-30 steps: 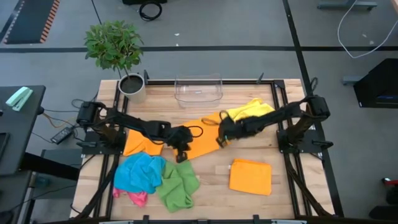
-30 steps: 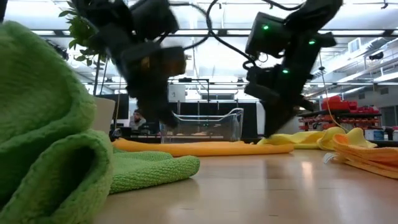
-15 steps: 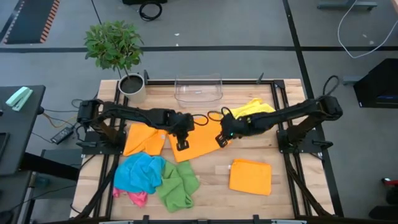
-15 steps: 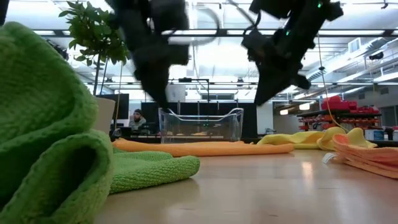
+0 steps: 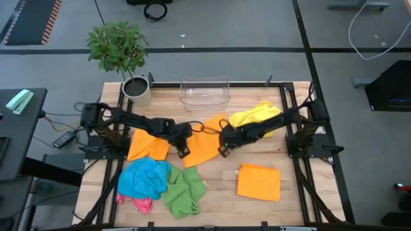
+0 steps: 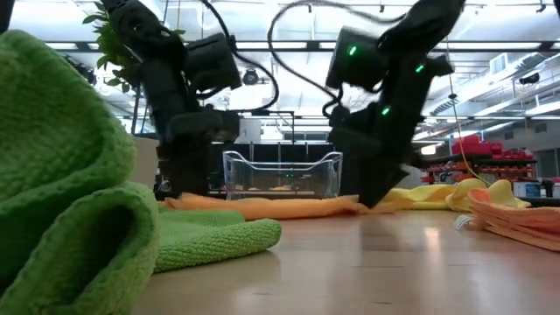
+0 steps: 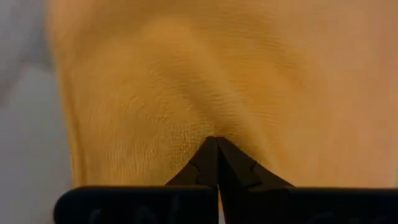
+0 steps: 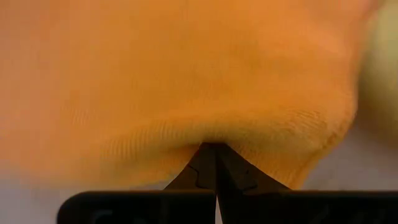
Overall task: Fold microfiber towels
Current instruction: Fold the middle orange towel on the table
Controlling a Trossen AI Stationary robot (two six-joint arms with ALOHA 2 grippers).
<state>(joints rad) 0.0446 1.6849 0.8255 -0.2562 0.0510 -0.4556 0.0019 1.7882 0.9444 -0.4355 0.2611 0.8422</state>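
Observation:
An orange towel [image 5: 203, 145] lies at the table's middle, flat and low in the low view [image 6: 289, 207]. My left gripper [image 5: 182, 151] is shut at its left side and my right gripper [image 5: 223, 149] is shut at its right side, both pointing steeply down. A second orange towel [image 5: 148, 144] lies spread to the left. A yellow towel [image 5: 255, 115] lies bunched at the far right. A folded orange towel [image 5: 259, 181] rests flat at the near right. Blue [image 5: 144, 178], green [image 5: 185, 190] and pink [image 5: 142, 204] towels lie crumpled at the near left. My left gripper pinches the orange towel near its left edge [image 7: 214, 134] between its shut fingertips, coming steeply from above. Creases run into the tips. The towel lies on the table. My right gripper pinches the towel at its right edge [image 8: 211, 138], steeply from above; the edge curls by the tips. One layer or several, I cannot tell.
A clear plastic bin [image 5: 205, 91] stands at the far edge behind the towel. A potted plant [image 5: 119, 48] in a pale pot [image 5: 137, 90] stands at the far left corner. Bare wood [image 5: 218, 192] shows between the green towel and the folded orange one.
Both grippers went up off the table and have come back down onto the orange towel, staying shut. The left one now sits a little farther from the near edge than a second ago. The right one has shifted slightly toward the near edge.

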